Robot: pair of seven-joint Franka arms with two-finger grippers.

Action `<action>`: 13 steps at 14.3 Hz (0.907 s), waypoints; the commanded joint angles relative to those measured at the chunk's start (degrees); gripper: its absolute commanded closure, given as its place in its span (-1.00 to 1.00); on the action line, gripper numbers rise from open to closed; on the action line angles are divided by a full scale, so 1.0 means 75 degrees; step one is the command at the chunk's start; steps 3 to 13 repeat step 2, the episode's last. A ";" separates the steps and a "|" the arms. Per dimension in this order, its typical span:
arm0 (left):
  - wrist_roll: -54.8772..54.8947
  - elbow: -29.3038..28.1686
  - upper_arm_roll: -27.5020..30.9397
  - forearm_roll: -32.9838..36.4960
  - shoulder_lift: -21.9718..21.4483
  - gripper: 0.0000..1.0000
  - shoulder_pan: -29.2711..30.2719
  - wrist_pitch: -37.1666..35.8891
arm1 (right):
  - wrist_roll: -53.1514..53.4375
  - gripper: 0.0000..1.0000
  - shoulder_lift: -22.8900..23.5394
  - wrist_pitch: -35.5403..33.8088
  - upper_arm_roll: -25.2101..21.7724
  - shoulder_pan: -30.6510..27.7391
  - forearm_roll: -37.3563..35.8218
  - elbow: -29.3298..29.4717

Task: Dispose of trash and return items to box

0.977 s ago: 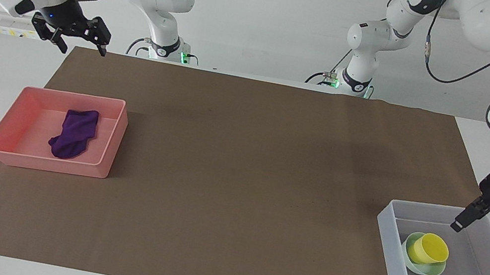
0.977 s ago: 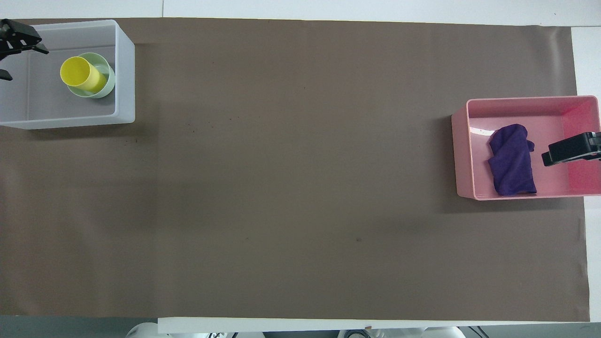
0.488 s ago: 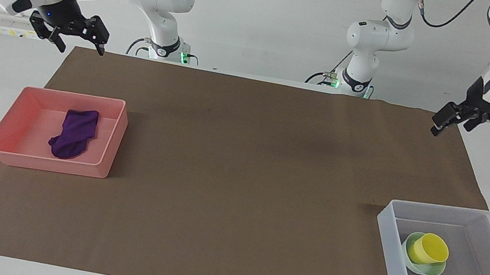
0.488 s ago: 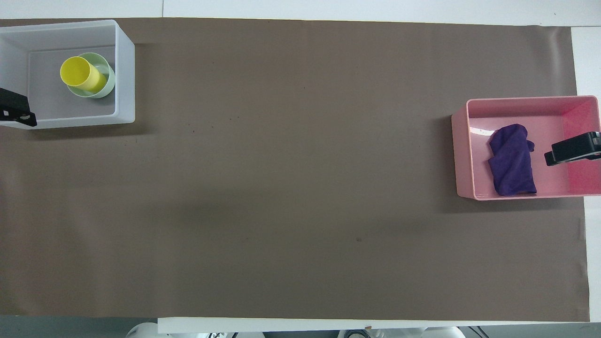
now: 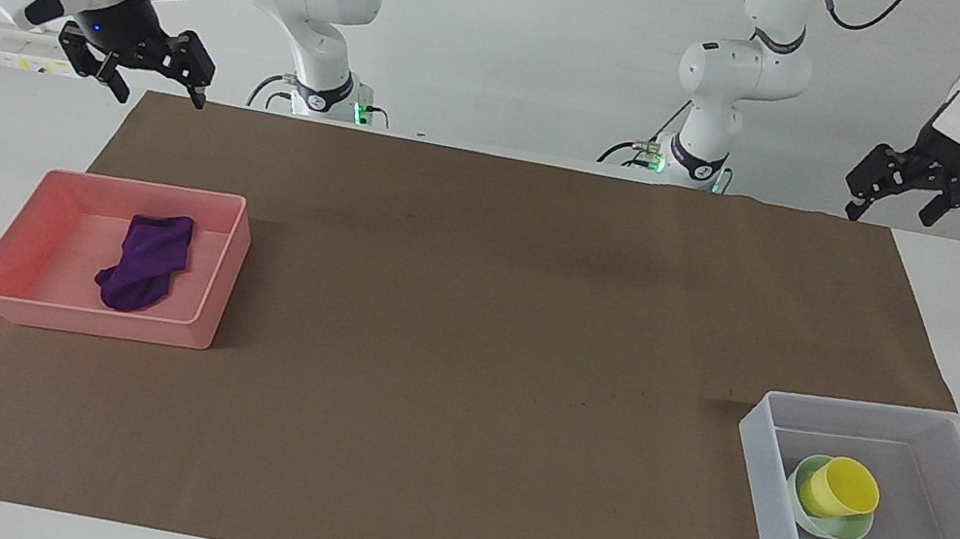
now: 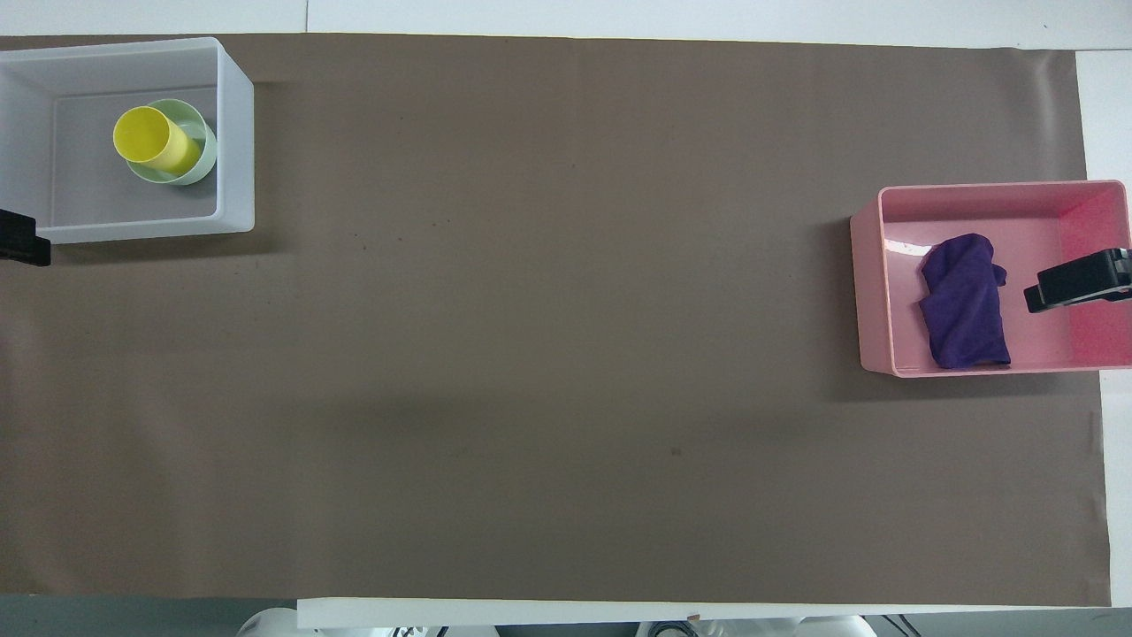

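Hanging high over the counter (image 5: 465,356), both claws show spread fingers in the facing view: left claw (image 5: 926,195), right claw (image 5: 151,75). Grey box (image 5: 763,458) holds mint bowl (image 5: 830,525) and yellow cup (image 5: 840,488); purple rag (image 5: 144,262) lies in the pink tray (image 5: 229,265). Overhead shows only claw tips.

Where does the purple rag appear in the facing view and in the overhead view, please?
Facing view: the purple rag lies inside the pink tray, at that picture's left, toward the right arm's end of the table.
Overhead view: the purple rag lies in the pink tray at the right edge, just left of the raised right gripper.
Shared landmark: the pink tray.
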 commanded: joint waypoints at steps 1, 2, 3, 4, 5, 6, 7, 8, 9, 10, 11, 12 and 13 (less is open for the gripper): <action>0.0214 0.0380 0.0016 0.0109 0.0257 -1.00 -0.0137 -0.0152 | -0.0149 -1.00 -0.0081 0.0075 0.0040 -0.0089 -0.0063 -0.0054; 0.0214 0.0380 0.0028 0.0109 0.0257 -1.00 -0.0137 -0.0128 | -0.0138 -1.00 -0.0070 0.0087 0.0040 -0.0090 -0.0074 -0.0043; 0.0214 0.0380 0.0028 0.0109 0.0257 -1.00 -0.0137 -0.0128 | -0.0138 -1.00 -0.0070 0.0087 0.0040 -0.0090 -0.0074 -0.0043; 0.0214 0.0380 0.0028 0.0109 0.0257 -1.00 -0.0137 -0.0128 | -0.0138 -1.00 -0.0070 0.0087 0.0040 -0.0090 -0.0074 -0.0043; 0.0214 0.0380 0.0028 0.0109 0.0257 -1.00 -0.0137 -0.0128 | -0.0138 -1.00 -0.0070 0.0087 0.0040 -0.0090 -0.0074 -0.0043; 0.0214 0.0380 0.0028 0.0109 0.0257 -1.00 -0.0137 -0.0128 | -0.0138 -1.00 -0.0070 0.0087 0.0040 -0.0090 -0.0074 -0.0043; 0.0214 0.0380 0.0028 0.0109 0.0257 -1.00 -0.0137 -0.0128 | -0.0138 -1.00 -0.0070 0.0087 0.0040 -0.0090 -0.0074 -0.0043; 0.0214 0.0380 0.0028 0.0109 0.0257 -1.00 -0.0137 -0.0128 | -0.0138 -1.00 -0.0070 0.0087 0.0040 -0.0090 -0.0074 -0.0043; 0.0214 0.0380 0.0028 0.0109 0.0257 -1.00 -0.0137 -0.0128 | -0.0138 -1.00 -0.0070 0.0087 0.0040 -0.0090 -0.0074 -0.0043; 0.0214 0.0380 0.0028 0.0109 0.0257 -1.00 -0.0137 -0.0128 | -0.0138 -1.00 -0.0070 0.0087 0.0040 -0.0090 -0.0074 -0.0043; 0.0214 0.0380 0.0028 0.0109 0.0257 -1.00 -0.0137 -0.0128 | -0.0138 -1.00 -0.0070 0.0087 0.0040 -0.0090 -0.0074 -0.0043; 0.0214 0.0380 0.0028 0.0109 0.0257 -1.00 -0.0137 -0.0128 | -0.0138 -1.00 -0.0070 0.0087 0.0040 -0.0090 -0.0074 -0.0043; 0.0214 0.0380 0.0028 0.0109 0.0257 -1.00 -0.0137 -0.0128 | -0.0138 -1.00 -0.0070 0.0087 0.0040 -0.0090 -0.0074 -0.0043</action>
